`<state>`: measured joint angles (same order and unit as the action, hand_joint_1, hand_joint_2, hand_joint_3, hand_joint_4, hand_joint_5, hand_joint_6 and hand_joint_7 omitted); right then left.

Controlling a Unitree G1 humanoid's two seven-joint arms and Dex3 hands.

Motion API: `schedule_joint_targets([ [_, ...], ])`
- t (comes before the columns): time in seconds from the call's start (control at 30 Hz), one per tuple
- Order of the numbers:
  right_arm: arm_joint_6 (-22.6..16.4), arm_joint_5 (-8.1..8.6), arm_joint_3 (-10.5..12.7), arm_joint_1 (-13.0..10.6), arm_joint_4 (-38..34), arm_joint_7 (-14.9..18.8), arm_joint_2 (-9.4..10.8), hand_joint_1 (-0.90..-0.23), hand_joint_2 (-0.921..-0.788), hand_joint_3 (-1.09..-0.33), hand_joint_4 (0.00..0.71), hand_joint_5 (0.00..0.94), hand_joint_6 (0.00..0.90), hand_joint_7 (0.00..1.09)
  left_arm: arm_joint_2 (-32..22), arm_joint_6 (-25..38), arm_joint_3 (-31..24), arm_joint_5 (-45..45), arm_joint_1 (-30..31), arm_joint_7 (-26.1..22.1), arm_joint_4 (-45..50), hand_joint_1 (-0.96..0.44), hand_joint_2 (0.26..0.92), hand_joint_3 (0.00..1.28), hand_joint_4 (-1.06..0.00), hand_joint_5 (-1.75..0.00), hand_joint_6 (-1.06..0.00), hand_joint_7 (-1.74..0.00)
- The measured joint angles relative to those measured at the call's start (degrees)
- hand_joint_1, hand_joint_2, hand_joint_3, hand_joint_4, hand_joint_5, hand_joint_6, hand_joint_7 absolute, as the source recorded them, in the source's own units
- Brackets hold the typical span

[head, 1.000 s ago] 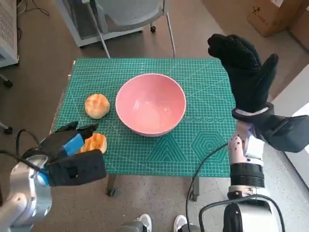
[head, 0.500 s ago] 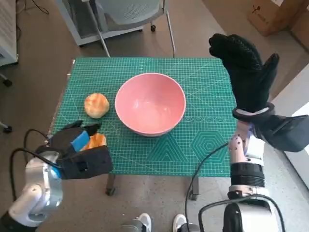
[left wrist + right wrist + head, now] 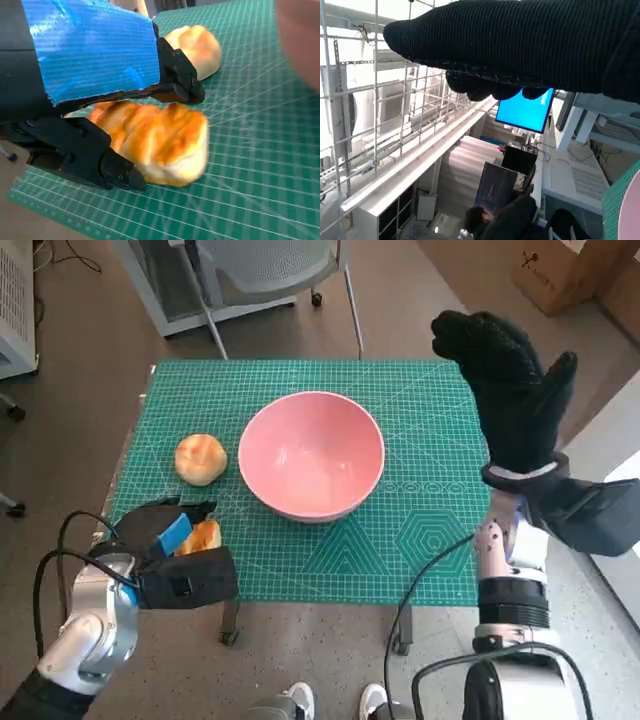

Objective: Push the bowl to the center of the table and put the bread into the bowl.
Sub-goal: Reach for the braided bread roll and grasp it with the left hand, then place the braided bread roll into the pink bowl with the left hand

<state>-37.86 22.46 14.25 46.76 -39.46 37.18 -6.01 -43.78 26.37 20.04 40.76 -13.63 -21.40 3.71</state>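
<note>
In the head view, the round pink bowl point(image 3: 311, 455) is seen standing near the middle of the green gridded cutting mat point(image 3: 420, 540), so the pushing step is judged complete; nothing is seen inside the bowl. A round golden bread roll point(image 3: 201, 458) lies just beside the bowl's left side, apart from it. The black, blue-taped left hand point(image 3: 165, 540) is placed over a second, browner bread roll point(image 3: 204, 534) at the mat's near left corner, presumably to lift it. The black-gloved right hand point(image 3: 510, 390) is held raised and spread over the table's right edge, holding nothing, probably to stay clear. In the left wrist view, the browner roll point(image 3: 155, 140) is seen between open black fingers point(image 3: 177, 75) on both sides, resting on the mat. In the right wrist view, only the glove point(image 3: 520, 45), a background room and edges of the mat and pink bowl are shown.
</note>
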Motion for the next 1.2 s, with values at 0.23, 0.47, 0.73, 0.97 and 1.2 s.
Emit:
schedule_joint_targets([
  [0.23,-0.06,-0.01,0.01,-0.02,0.00,0.06,-0.10,-0.636,-0.921,-0.531,0.251,0.000,0.412,0.00,0.55,-1.11,-0.02,1.51,-1.31,-0.43,-1.90,0.25,0.920,0.14,-0.68,-0.56,-0.76,-0.07],
  [0.47,-0.24,0.00,0.05,-0.02,-0.01,0.14,-0.27,-0.644,-0.921,-0.535,0.250,0.000,0.412,0.00,1.16,-2.18,-0.39,1.96,-1.95,-0.48,-2.96,0.18,0.921,0.17,-0.59,-1.28,-0.68,-0.64],
  [0.73,-0.73,0.01,0.18,-0.02,-0.06,0.14,-0.39,-0.652,-0.921,-0.535,0.251,0.001,0.413,0.00,1.23,-4.11,-1.30,1.78,-2.11,-0.74,-3.36,0.01,0.920,0.11,-0.65,-1.25,-0.58,-1.14],
  [0.97,-0.83,0.01,0.20,-0.02,-0.28,0.15,-0.38,-0.654,-0.921,-0.538,0.255,0.002,0.413,0.00,1.24,-5.64,-2.57,1.47,-2.10,-0.98,-3.35,0.00,0.920,0.09,-0.66,-1.20,-0.60,-1.20],
  [1.2,-0.85,0.03,0.19,-0.02,-0.32,0.15,-0.35,-0.653,-0.921,-0.540,0.257,0.002,0.414,0.00,1.25,-6.39,-4.04,0.93,-2.08,-1.24,-3.25,0.00,0.920,0.09,-0.66,-1.20,-0.60,-1.20],
])
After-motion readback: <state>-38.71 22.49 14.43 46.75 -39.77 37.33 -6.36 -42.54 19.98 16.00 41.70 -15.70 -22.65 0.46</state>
